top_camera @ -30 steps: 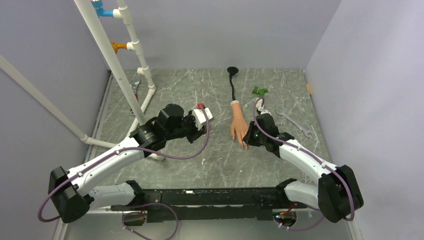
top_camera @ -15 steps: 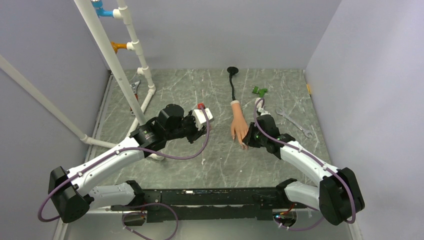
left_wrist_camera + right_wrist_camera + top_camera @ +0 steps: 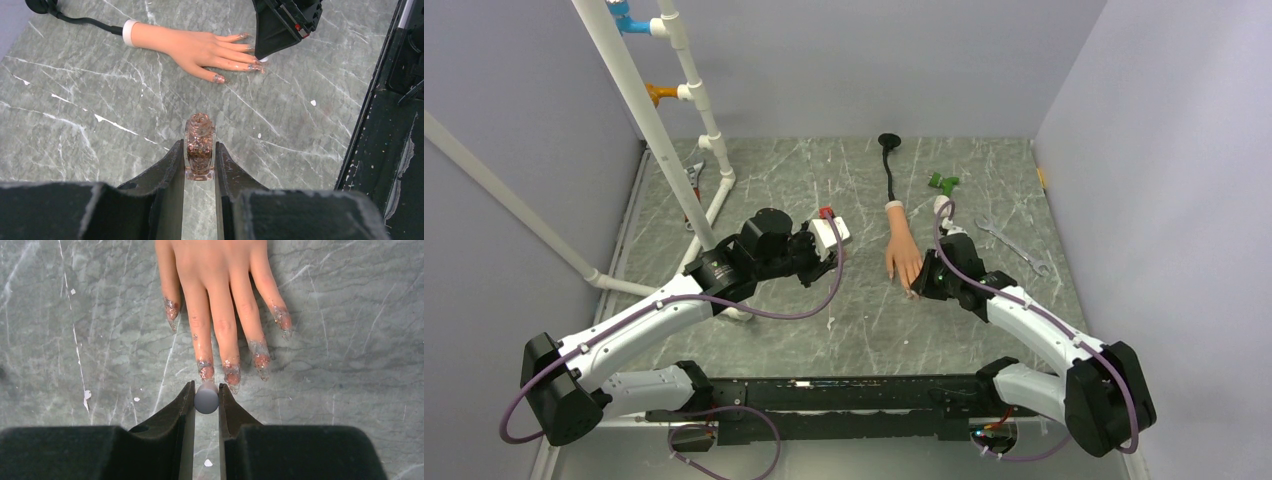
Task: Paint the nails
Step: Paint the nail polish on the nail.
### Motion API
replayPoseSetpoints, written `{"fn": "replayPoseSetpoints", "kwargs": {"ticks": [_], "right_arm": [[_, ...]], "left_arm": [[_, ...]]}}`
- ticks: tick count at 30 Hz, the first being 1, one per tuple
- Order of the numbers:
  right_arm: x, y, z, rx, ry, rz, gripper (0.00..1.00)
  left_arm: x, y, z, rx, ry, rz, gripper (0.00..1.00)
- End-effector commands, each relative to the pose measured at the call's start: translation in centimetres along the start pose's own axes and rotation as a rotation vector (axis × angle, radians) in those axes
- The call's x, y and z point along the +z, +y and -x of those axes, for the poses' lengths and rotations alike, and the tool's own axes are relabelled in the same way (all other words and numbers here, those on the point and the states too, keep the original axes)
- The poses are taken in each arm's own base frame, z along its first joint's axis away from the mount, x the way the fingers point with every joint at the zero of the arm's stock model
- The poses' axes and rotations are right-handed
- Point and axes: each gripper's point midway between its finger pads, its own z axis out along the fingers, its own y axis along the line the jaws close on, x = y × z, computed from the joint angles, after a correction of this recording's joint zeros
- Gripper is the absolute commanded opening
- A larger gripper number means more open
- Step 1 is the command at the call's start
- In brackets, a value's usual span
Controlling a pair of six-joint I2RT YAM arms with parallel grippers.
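Observation:
A peach mannequin hand (image 3: 902, 248) lies palm down mid-table, fingers pointing at the arms. Its nails (image 3: 206, 371) carry glittery copper polish, smeared onto the fingertips. My right gripper (image 3: 206, 389) is shut on a grey round brush cap (image 3: 206, 399), seen end-on just short of one middle nail; the brush itself is hidden under the cap. In the top view the right gripper (image 3: 922, 281) sits at the fingertips. My left gripper (image 3: 199, 148) is shut on a small open bottle of copper glitter polish (image 3: 199, 135), held upright, left of the mannequin hand (image 3: 195, 45).
A black suction-cup stalk (image 3: 889, 150) runs from the wrist to the back. A green fitting (image 3: 943, 182) and a wrench (image 3: 1014, 243) lie at back right. A white pipe frame (image 3: 679, 130) stands at the left. A black rail (image 3: 854, 395) lines the near edge.
The right gripper has edged slightly along the fingertips. The left arm and the bottle have stayed put.

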Motion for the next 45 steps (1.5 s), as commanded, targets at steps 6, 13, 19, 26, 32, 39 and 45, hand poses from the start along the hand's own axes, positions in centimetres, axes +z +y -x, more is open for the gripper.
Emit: {"fn": "replayPoseSetpoints", "kwargs": {"ticks": [6, 13, 19, 26, 32, 39, 45], "right_arm": [[-0.4, -0.4, -0.2, 0.023, -0.006, -0.01, 0.0], [-0.5, -0.5, -0.4, 0.029, -0.005, -0.012, 0.0], [-0.4, -0.7, 0.1, 0.026, -0.025, -0.031, 0.0], [-0.5, 0.1, 1.4, 0.011, -0.05, -0.011, 0.0], [-0.4, 0.3, 2.1, 0.0, -0.061, -0.016, 0.0], [-0.2, 0.6, 2.7, -0.006, -0.066, -0.016, 0.0], [-0.1, 0.8, 3.0, -0.01, -0.068, -0.009, 0.0]], "left_arm": [[-1.0, 0.4, 2.8, 0.032, -0.076, 0.02, 0.0], [-1.0, 0.4, 2.8, 0.031, -0.075, 0.019, 0.0], [-1.0, 0.3, 2.7, 0.031, -0.073, 0.018, 0.0], [-0.9, 0.4, 2.6, 0.032, -0.068, 0.02, 0.0], [-0.9, 0.4, 2.6, 0.033, -0.067, 0.021, 0.0], [-0.9, 0.4, 2.5, 0.032, -0.066, 0.022, 0.0], [-0.8, 0.4, 2.5, 0.032, -0.065, 0.02, 0.0]]}}
